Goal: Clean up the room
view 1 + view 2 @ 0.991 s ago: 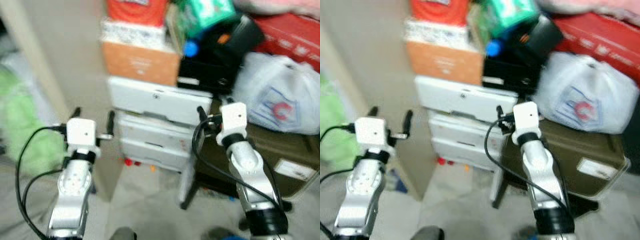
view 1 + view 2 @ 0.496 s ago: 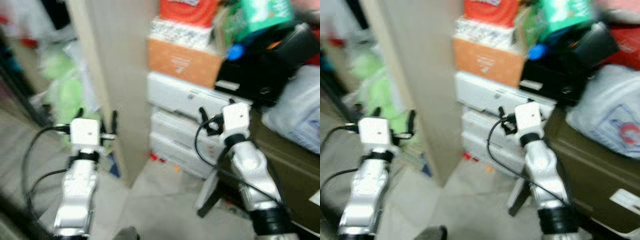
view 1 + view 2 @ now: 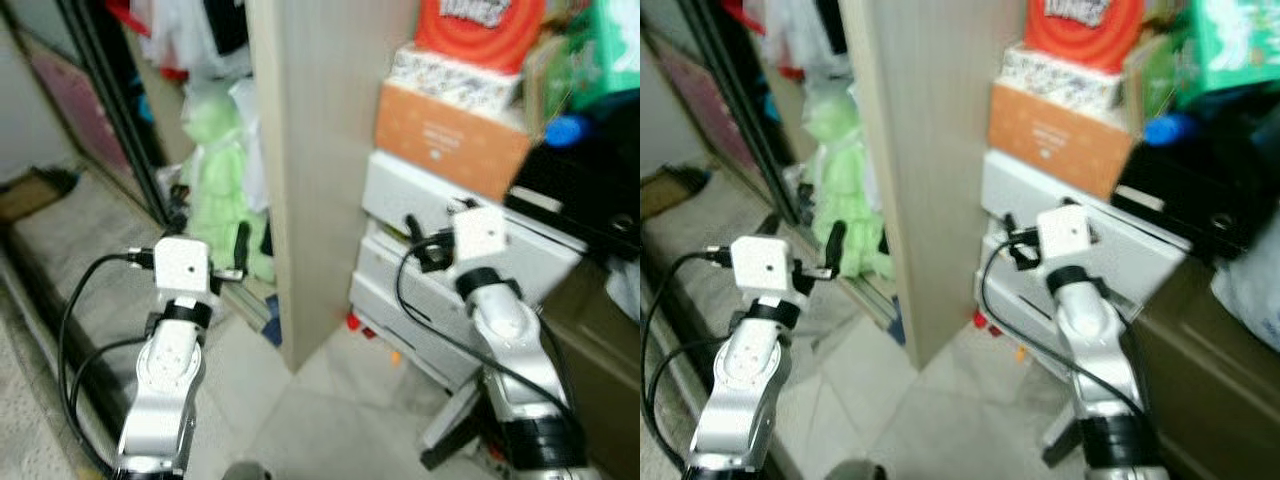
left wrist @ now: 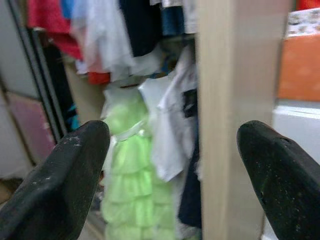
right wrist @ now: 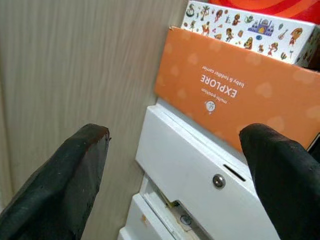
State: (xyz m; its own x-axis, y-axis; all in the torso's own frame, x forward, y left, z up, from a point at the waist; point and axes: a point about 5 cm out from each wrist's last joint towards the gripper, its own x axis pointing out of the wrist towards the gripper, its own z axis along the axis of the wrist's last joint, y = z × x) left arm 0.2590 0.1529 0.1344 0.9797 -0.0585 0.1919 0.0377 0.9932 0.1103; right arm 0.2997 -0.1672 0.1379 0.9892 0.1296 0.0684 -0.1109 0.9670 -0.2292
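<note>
My left gripper [image 3: 210, 228] is held out open with nothing between its fingers, in front of a pale green ruffled garment [image 3: 222, 190] hanging in an open wardrobe. In the left wrist view the left gripper [image 4: 172, 145] frames that green garment [image 4: 127, 170] and white clothes [image 4: 170, 120]. My right gripper [image 3: 438, 215] is open and empty too, close to a stack of white drawers [image 3: 440, 270]. The right wrist view has the right gripper [image 5: 175, 150] facing a white drawer front [image 5: 195, 170] beneath an orange box [image 5: 240, 95].
An upright pale wood panel [image 3: 320, 150] stands between the wardrobe and the drawers. A patterned box [image 5: 250, 25] and a red pack [image 3: 480, 25] are piled on the orange box. A black bag [image 3: 590, 190] lies to the right. Small red and orange bits [image 3: 355, 322] sit on the tiled floor.
The whole view has swung left, so the camera turned: the wardrobe and green garment came in, the white bag and brown box slid out right. Both arms keep their pose, grippers open.
</note>
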